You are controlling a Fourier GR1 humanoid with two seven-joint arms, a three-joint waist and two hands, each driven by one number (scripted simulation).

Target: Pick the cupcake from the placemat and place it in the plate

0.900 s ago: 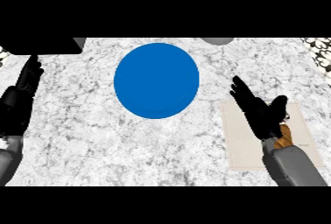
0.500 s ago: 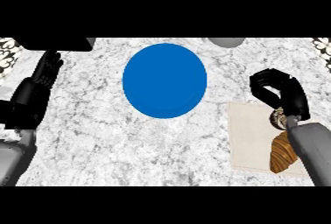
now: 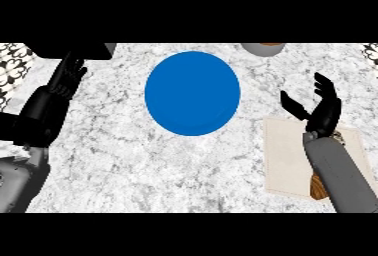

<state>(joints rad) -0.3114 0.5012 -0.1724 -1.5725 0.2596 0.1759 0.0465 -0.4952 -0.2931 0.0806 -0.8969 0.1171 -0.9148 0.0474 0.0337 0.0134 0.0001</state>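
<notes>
At about nine o'clock in the head view, the left hand [image 3: 55,97] was seen over the white marbled bench [image 3: 148,170], its fingers straight and laid close together, pointing toward twelve o'clock; nothing was held in it. A patterned black-and-white surface [image 3: 13,65] was visible at the ten o'clock corner, beyond the bench edge, and a dark block [image 3: 74,50] was seen just above the fingertips.

Near the middle, slightly toward twelve o'clock, the blue plate [image 3: 193,93] was laid on the bench with nothing on it. At about one o'clock, at the top edge, part of a grey bowl-like object [image 3: 260,48] was cut off by the frame; what it was could not be told.

At three o'clock, the right hand [image 3: 319,107] was held above the far edge of the beige placemat [image 3: 284,155], with fingers and thumb spread apart and nothing pinched between them. The grey right forearm [image 3: 343,175] was stretched across the placemat from five o'clock. The croissant and the cupcake [image 3: 319,189] were found on the placemat at about four o'clock, mostly hidden under the forearm; only a brown sliver of the croissant was shown beside the arm's left side, and a small patch of the cupcake near the wrist. They were well apart from the plate.
</notes>
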